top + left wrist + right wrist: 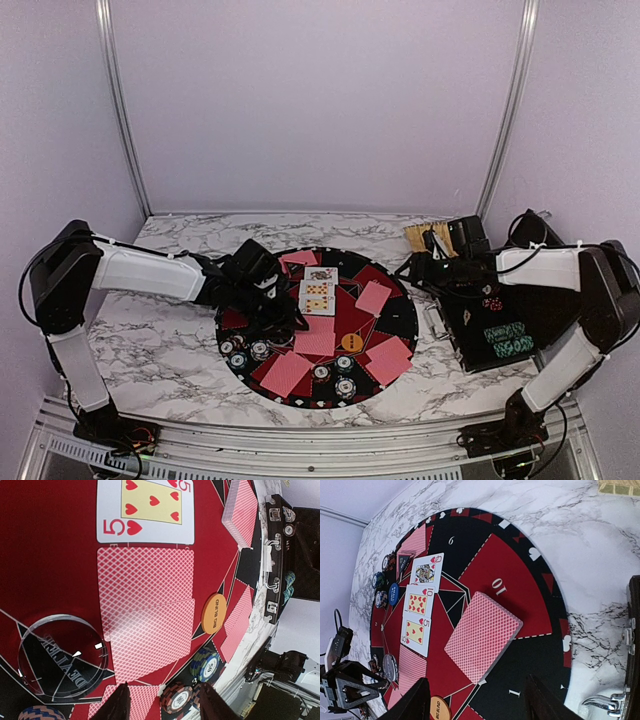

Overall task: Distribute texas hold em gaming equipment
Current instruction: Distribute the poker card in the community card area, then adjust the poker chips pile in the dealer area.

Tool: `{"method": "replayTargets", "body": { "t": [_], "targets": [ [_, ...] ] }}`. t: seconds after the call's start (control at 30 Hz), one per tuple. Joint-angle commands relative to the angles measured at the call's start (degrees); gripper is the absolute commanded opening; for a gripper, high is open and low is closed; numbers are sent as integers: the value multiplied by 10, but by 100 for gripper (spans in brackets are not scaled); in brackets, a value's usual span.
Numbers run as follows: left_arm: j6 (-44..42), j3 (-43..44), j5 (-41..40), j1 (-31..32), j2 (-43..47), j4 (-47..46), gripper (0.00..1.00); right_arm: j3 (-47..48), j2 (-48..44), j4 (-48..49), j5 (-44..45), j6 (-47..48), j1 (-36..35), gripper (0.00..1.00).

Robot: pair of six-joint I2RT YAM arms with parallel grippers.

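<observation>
Left arm: left gripper (163, 700) is low over the centre-left of the mat (398, 318). Its fingers are apart with nothing clamped, as far as the wrist view shows; a chip stack (178, 698) lies on the mat just past the tips. The clear dealer button (62, 657) lies flat at lower left of that view, apart from the fingers. The orange big-blind button (214, 614) sits just beside two overlapping face-down cards (145, 605), and the 5 of hearts (145, 510) is face up above them.

Right arm: right gripper (477, 695) hangs near the mat's right edge, jaws wide and empty. The deck (482, 635) lies face down on a red sector ahead of it. The blue button (393, 594) is at far left, near more chips. The black case (500, 340) is at right in the top view.
</observation>
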State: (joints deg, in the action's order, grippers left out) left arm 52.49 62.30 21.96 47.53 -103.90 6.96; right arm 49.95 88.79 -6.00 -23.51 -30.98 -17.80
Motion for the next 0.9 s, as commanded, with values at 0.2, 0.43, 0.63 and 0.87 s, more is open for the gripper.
{"method": "replayTargets", "body": {
  "t": [0.2,0.43,0.63,0.87],
  "targets": [
    [-51,61,-38,-1,47,67,56,4,-24,11,2,8,-6,64],
    [-76,68,-75,-25,87,103,71,21,-28,-8,29,23,-21,68],
    [-79,2,-108,-58,169,154,82,33,-23,-18,40,32,-35,69],
    [-85,-125,-130,-110,287,216,89,42,-14,-22,40,35,-45,69]
  ]
}}
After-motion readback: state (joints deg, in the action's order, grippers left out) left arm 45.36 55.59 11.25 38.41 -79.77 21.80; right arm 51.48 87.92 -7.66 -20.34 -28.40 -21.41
